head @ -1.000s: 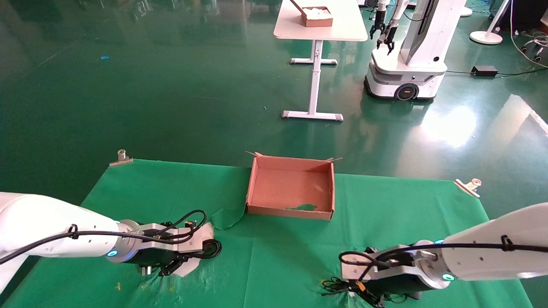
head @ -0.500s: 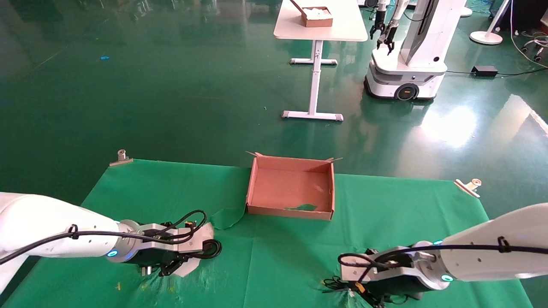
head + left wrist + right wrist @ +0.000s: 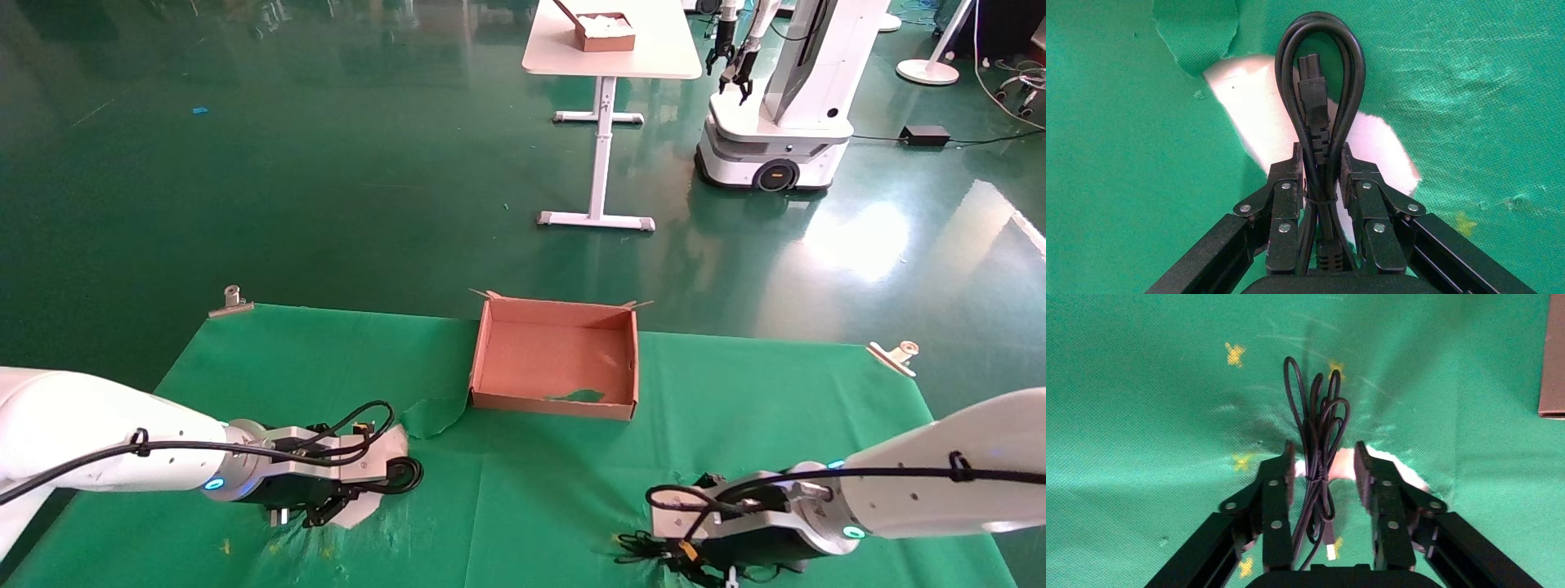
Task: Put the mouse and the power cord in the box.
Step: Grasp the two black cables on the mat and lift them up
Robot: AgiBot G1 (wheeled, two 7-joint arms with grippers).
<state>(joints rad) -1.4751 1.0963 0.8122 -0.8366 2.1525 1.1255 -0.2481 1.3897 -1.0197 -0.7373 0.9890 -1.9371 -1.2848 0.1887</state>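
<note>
The brown cardboard box sits open at the middle far side of the green cloth; its corner also shows as the box in the right wrist view. My left gripper lies low at the near left, shut on the looped power cord. At the near right, my right gripper is open. Its fingers straddle the mouse's thin tied cable bundle. The mouse body is hidden.
The cloth is torn under both grippers, with white table showing through the tear, and a loose cloth flap lies left of the box. Clips hold the far corners. Another robot and a white table stand beyond.
My right arm has stayed at the same height over the thin cable bundle. The left arm and the box have stayed still.
</note>
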